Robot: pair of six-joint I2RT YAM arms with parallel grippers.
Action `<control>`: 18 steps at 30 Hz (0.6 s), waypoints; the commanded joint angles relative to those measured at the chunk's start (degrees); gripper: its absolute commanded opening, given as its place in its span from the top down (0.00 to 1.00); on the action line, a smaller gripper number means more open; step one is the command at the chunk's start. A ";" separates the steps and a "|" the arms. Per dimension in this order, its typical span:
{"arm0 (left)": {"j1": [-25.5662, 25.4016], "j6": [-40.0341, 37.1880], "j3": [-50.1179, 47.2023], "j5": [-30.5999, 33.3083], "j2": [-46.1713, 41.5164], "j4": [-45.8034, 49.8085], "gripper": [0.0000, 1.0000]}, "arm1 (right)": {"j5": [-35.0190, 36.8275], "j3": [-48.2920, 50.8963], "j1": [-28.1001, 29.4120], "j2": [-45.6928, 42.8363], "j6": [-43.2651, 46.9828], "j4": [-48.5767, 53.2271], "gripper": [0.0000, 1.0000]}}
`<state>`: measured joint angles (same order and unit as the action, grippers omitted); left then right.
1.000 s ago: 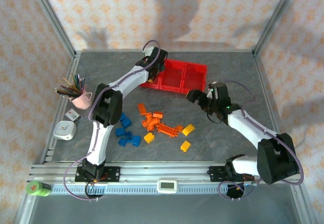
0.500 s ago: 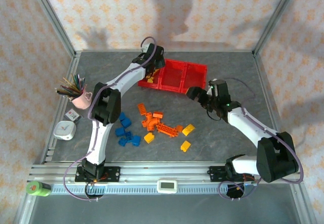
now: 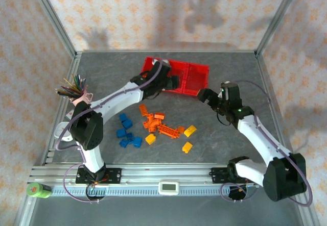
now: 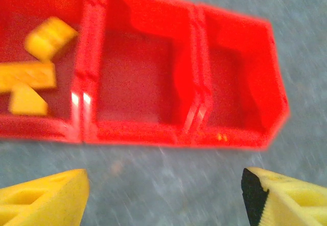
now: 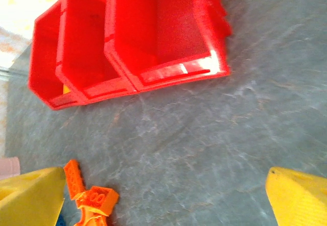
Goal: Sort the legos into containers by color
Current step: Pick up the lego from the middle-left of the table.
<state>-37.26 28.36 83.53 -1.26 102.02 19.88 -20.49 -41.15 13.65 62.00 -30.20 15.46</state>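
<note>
As the left gripper [image 4: 163, 195] draws back, jaws wide and empty, three yellow plastic bricks [image 4: 28, 76] lie in the red plastic bin [image 4: 41, 129] ahead to its left, so yellow sorting advances.

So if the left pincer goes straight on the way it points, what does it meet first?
The left pincer would probably meet the front wall of the middle red bin, past bare table; depth unclear.

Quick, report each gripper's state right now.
Left gripper: open, holding nothing.
Right gripper: open, holding nothing.
</note>
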 commanded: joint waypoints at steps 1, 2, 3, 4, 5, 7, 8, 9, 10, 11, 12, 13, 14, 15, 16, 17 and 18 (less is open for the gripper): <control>-2.84 -1.24 -4.78 -1.52 -1.36 -1.06 0.21 | 5.02 2.37 -0.54 -3.97 -0.20 7.91 0.00; -4.20 -1.52 -5.80 -2.02 -1.36 -1.16 0.21 | 5.76 2.92 -0.55 -5.14 -0.69 9.39 0.00; -5.68 -1.72 -6.74 -2.61 -1.28 -1.35 0.21 | 6.46 3.44 -0.57 -6.57 -1.30 10.85 0.00; -6.72 -2.02 -7.56 -3.34 -1.14 -1.78 0.21 | 6.91 3.89 -0.63 -7.59 -1.82 11.94 0.00; -7.97 -2.62 -8.12 -4.27 -0.87 -1.95 0.22 | 7.52 4.34 -0.56 -8.79 -2.44 13.26 0.00; -9.74 -3.20 -8.59 -4.81 -0.06 -1.29 0.22 | 8.35 5.12 -0.62 -10.80 -3.90 15.33 0.00; -10.66 -3.25 -8.80 -4.87 0.31 -1.25 0.22 | 8.55 5.63 -0.58 -11.83 -4.50 16.17 0.00; -11.51 -3.51 -8.82 -5.62 0.82 -1.40 0.22 | 8.70 6.05 -0.59 -12.69 -5.13 16.87 0.00; -12.34 -4.01 -8.82 -6.38 1.30 -1.57 0.22 | 8.86 6.44 -0.60 -13.45 -5.72 17.34 0.00; -13.22 -4.55 -8.74 -6.76 1.98 -1.93 0.22 | 9.12 7.04 -0.62 -14.29 -6.30 17.86 0.00; -14.18 -5.07 -8.37 -6.81 2.71 -1.81 0.23 | 9.53 7.50 -0.61 -15.05 -6.90 18.37 0.00; -14.85 -5.55 -7.78 -6.91 3.46 -1.49 0.23 | 9.86 7.92 -0.61 -15.75 -7.42 18.63 0.00; -15.56 -6.05 -7.07 -7.00 4.39 -1.10 0.24 | 10.03 8.45 -0.58 -16.60 -7.91 18.74 0.00; -16.15 -6.57 -6.42 -7.16 5.20 -0.86 0.25 | 10.08 8.94 -0.59 -17.37 -8.39 18.88 0.00; -16.64 -6.96 -6.01 -7.05 5.89 -0.68 0.25 | 10.23 9.24 -0.61 -17.85 -8.76 19.11 0.00; -17.23 -7.30 -5.48 -6.75 6.60 -0.46 0.25 | 10.42 9.59 -0.59 -18.49 -9.23 19.41 0.00; -17.76 -7.63 -4.86 -6.49 6.96 -0.01 0.25 | 10.46 9.91 -0.56 -18.87 -9.40 19.58 0.00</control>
<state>-54.04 23.35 76.20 -7.53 107.57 18.63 -12.58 -32.36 13.32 44.58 -37.32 32.51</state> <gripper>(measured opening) 0.748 0.996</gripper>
